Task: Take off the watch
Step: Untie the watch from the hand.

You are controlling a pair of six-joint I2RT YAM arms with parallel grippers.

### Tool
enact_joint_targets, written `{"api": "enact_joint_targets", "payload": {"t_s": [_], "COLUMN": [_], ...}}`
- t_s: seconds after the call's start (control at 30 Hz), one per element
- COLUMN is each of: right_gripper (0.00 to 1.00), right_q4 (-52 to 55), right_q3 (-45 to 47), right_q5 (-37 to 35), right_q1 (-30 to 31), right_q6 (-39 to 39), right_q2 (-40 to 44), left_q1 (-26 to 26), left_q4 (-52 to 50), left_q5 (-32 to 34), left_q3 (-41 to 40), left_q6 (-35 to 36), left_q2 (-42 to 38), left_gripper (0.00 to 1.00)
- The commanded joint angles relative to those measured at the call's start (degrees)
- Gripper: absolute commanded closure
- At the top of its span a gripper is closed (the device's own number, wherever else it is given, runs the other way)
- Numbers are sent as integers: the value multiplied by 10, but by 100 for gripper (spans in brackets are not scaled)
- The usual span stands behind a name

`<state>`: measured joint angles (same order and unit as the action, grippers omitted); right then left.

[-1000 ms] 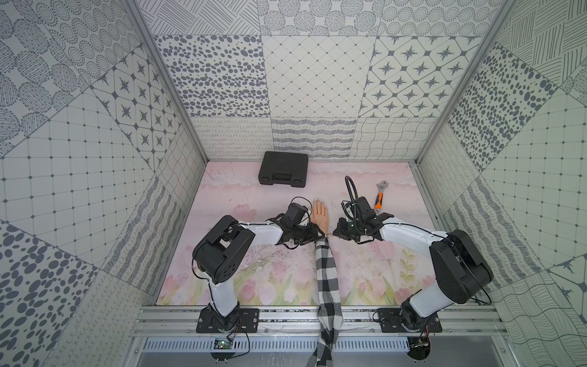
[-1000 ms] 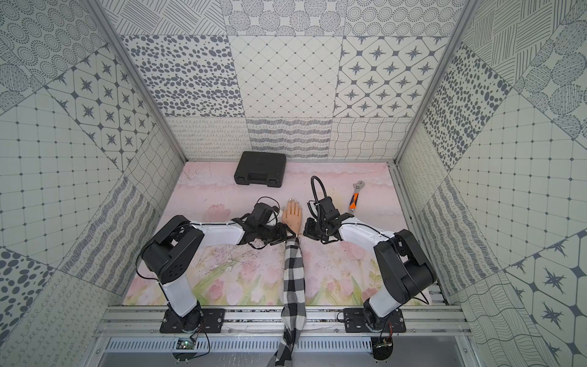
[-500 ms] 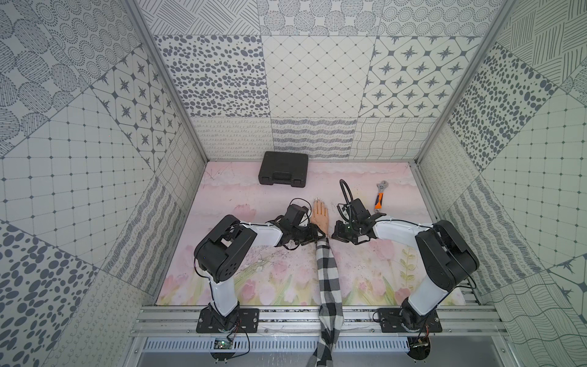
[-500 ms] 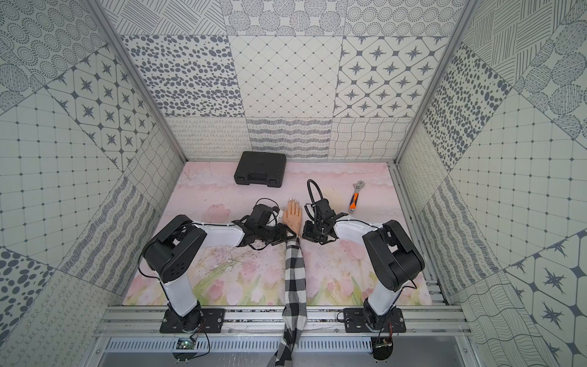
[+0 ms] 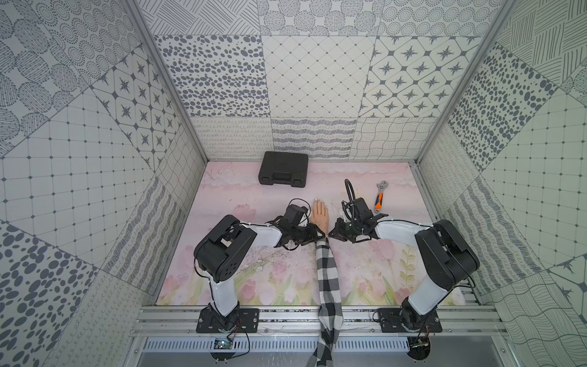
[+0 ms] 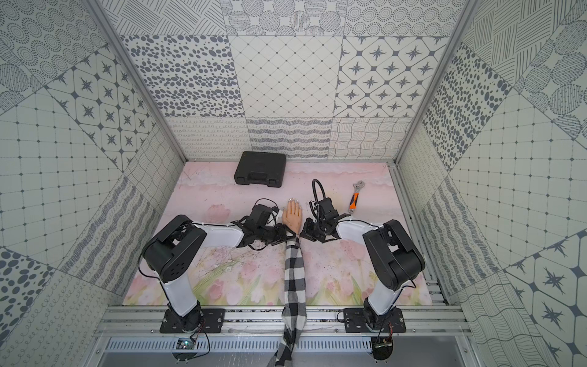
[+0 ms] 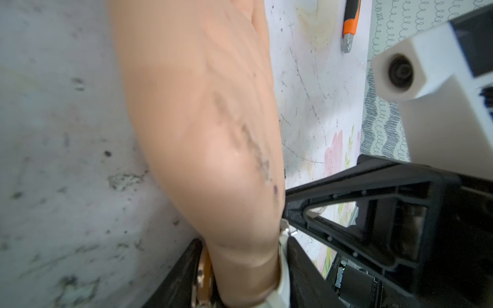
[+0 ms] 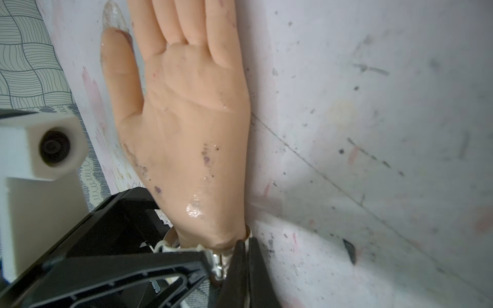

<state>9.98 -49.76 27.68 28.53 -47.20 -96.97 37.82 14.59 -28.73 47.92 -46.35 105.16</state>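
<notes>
A mannequin hand [image 5: 320, 216] lies palm up mid-table, its arm in a black-and-white checked sleeve [image 5: 328, 279]. The watch sits on its wrist: a pale cream strap [image 7: 285, 277] and a small metal buckle [image 8: 217, 262] show, but the dial is hidden. My left gripper [image 5: 317, 236] [image 7: 241, 272] clamps the wrist from both sides, jaws pressed onto the watch band. From the opposite side my right gripper [image 5: 332, 235] [image 8: 246, 256] is shut on a thin end of the strap beside the buckle. Both grippers meet at the wrist in both top views.
A black plastic case [image 5: 283, 169] lies at the back of the table. An orange-handled wrench [image 5: 379, 198] lies at the back right, just beyond my right arm. The checked sleeve runs from the wrist over the front rail. Patterned walls enclose three sides.
My right arm's elbow has swung in toward the middle while its gripper stayed at the wrist. The left jaws closed a little tighter on the wrist.
</notes>
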Motion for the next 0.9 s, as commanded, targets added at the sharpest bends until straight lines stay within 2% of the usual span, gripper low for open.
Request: {"api": "enact_joint_targets", "payload": {"t_s": [0.0,0.3,0.43,0.63,0.87], "right_gripper": [100,100,100,100,100], "right_q4": [-73,-60,-16,2,4], "right_q3": [-29,-42,-51,-57,-58], "right_q5": [69,51,30,26,23], "right_q1": [30,47,47,47,47], "right_q6": [-21,-17,1,3,2], "right_q2": [14,0,27,51,56], "left_q1": [-3,-3,-5,-19,-35], "left_q4": [-222,-219,-221,-253,-277], "left_q5": [115,111,113,125,128], "left_q3": [-18,-19,-12,16,40], "left_q6": [1,1,6,17,30], "left_q2": [20,16,-9,-67,-117], "left_gripper": [49,48,40,20,12]}}
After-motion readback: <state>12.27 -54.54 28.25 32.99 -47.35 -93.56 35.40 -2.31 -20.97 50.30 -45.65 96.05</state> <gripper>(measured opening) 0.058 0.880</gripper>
